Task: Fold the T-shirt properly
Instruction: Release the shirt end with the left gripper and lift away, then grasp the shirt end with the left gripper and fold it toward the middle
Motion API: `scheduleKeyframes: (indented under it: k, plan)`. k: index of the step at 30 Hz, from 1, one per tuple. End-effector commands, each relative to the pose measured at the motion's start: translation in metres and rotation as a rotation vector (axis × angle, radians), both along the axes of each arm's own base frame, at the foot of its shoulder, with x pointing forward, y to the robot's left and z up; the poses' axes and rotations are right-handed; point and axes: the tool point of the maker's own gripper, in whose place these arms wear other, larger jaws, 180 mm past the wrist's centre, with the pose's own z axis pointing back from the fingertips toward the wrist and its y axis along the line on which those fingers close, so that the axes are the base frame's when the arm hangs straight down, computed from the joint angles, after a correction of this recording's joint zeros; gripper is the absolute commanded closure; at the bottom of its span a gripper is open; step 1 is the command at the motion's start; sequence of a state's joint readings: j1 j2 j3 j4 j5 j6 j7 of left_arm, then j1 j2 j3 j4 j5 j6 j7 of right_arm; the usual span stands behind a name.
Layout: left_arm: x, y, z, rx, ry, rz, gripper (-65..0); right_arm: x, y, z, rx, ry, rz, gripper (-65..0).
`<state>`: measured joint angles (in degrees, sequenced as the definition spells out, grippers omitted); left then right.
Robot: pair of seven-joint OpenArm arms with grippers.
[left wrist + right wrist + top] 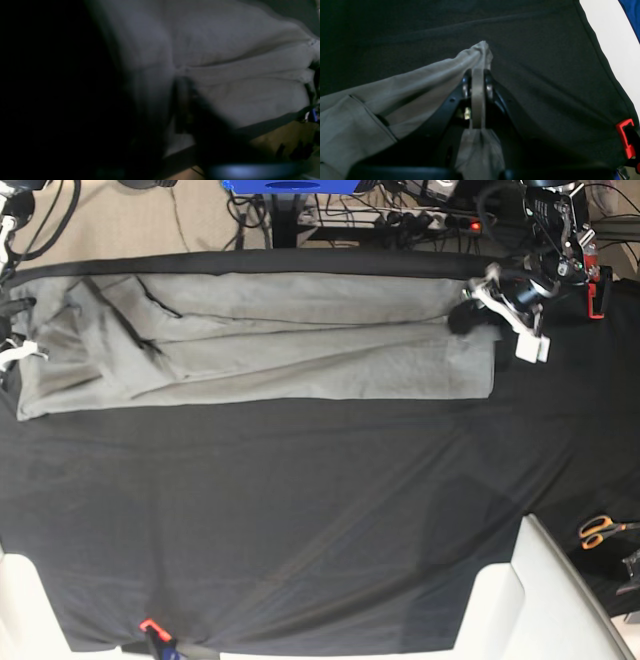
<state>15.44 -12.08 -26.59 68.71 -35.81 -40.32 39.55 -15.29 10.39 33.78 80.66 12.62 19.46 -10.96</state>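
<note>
T-shirt (260, 345) lying in a long band along top edge of black-clothed surface (300, 510) | lower frame open, scissors (600, 529) lower right | right tool (478, 75) pinching shirt fabric at far left end | left tool (478, 315) at shirt's right end, blurred, cannot tell if anything is held

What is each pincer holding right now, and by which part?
Right pincer grips the grey cotton T-shirt by a bunched edge. Whether the left pincer holds anything cannot be told.
</note>
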Motion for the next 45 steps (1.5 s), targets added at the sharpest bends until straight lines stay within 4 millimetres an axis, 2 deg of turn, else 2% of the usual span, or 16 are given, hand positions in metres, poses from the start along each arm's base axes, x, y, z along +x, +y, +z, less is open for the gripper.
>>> scheduleKeyframes:
  k: [1, 3, 6, 8, 14, 16, 17, 19, 21, 23, 28, 32, 38, 41, 45]
  plan:
    - [0.005, 0.010, 0.005, 0.026, -0.010, 0.001, 0.0, 0.008, -0.008, 0.017, -0.029, -0.052, 0.002, -0.9]
    - [0.017, 0.022, 0.011, 0.058, -0.045, 0.009, 0.0, 0.008, -0.008, 0.017, -0.029, -0.052, 0.002, -0.9]
    - [0.035, 0.052, 0.018, 0.168, -0.071, 0.091, 0.0, 0.006, -0.008, 0.015, -0.027, -0.045, 0.001, -0.9]
    - [0.043, 0.068, 0.024, 0.233, -0.092, 0.083, 0.0, 0.006, -0.008, 0.015, -0.027, -0.045, 0.001, -0.9]
    - [0.047, 0.100, 0.047, 0.476, -0.104, -0.022, 0.0, 0.005, -0.008, 0.015, -0.029, -0.042, 0.003, -0.9]
    - [0.041, 0.114, 0.059, 0.617, -0.099, 0.011, 0.0, 0.005, -0.008, 0.015, -0.029, -0.042, 0.003, -0.9]
    - [0.041, 0.113, 0.065, 0.666, -0.106, 0.028, 0.0, 0.005, -0.008, 0.015, -0.029, -0.042, 0.003, -0.9]
    - [0.042, 0.097, 0.077, 0.758, -0.133, 0.010, 0.0, 0.005, -0.008, 0.015, -0.029, -0.042, 0.003, -0.9]
    - [0.044, 0.065, 0.082, 0.823, -0.157, -0.070, 0.0, 0.006, -0.008, 0.016, -0.029, -0.046, 0.003, -0.9]
    - [0.041, 0.022, 0.075, 0.865, -0.169, -0.182, 0.0, 0.007, -0.008, 0.016, -0.029, -0.049, 0.003, -0.9]
    - [0.036, -0.073, 0.057, 0.870, -0.202, -0.373, 0.0, 0.008, -0.008, 0.017, -0.029, -0.050, 0.003, -0.9]
    - [0.038, -0.118, 0.057, 0.839, -0.248, -0.448, 0.0, 0.008, -0.008, 0.017, -0.029, -0.050, 0.003, -0.9]
    - [0.034, -0.158, 0.040, 0.825, -0.190, -0.568, 0.0, 0.008, -0.008, 0.017, -0.031, -0.050, 0.003, -0.9]
    - [0.031, -0.167, 0.039, 0.814, -0.196, -0.595, 0.0, 0.008, -0.008, 0.017, -0.030, -0.051, 0.003, -0.9]
    - [0.030, -0.168, 0.037, 0.813, -0.193, -0.598, 0.0, 0.008, -0.009, 0.018, -0.031, -0.051, 0.003, -0.9]
